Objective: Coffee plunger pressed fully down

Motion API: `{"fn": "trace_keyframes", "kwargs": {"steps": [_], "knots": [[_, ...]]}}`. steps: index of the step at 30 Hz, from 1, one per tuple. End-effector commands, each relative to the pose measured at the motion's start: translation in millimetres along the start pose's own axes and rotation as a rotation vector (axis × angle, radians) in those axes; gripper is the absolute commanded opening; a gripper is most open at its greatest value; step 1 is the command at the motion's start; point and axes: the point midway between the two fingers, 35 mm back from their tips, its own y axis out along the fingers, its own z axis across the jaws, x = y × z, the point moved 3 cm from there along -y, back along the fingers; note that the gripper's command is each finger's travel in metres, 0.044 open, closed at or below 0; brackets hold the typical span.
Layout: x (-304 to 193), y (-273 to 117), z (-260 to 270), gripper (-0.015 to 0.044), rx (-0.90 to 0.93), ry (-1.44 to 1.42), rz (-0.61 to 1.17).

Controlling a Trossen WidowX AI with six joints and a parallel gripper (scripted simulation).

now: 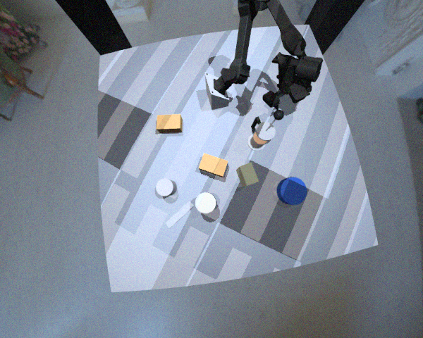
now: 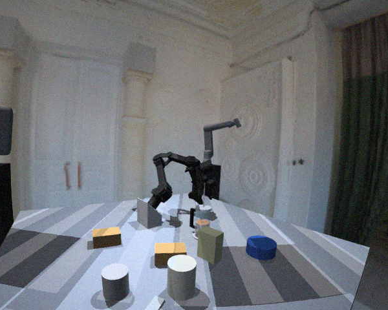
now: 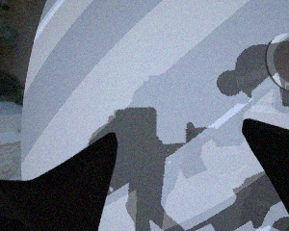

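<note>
Approach step by the looks of it: the claw (image 1: 277, 98) was spread wide with nothing pinched, parked just behind the plunger knob (image 1: 278, 115) of the press (image 1: 261, 137) near the counter's (image 1: 139, 254) far edge, so lining up over the knob was needed next.

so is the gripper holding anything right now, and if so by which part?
Nothing held. The black parallel-jaw gripper is open, its fingers spread wide over bare table; the glass coffee press's black plunger knob sits free, ungripped.
</note>
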Motion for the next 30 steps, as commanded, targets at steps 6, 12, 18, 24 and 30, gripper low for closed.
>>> {"fn": "trace_keyframes", "kwargs": {"steps": [6, 12, 18, 24, 30], "knots": [[55, -47, -47, 0.0440, -0.211, 0.052, -0.177], [70, -83, -73, 0.0440, -0.291, 0.077, -0.254], [76, -97, -80, 0.0440, -0.304, 0.101, -0.276], [81, -112, -86, 0.0440, -0.327, 0.103, -0.309], [85, -125, -92, 0.0440, -0.336, 0.130, -0.336]]}}
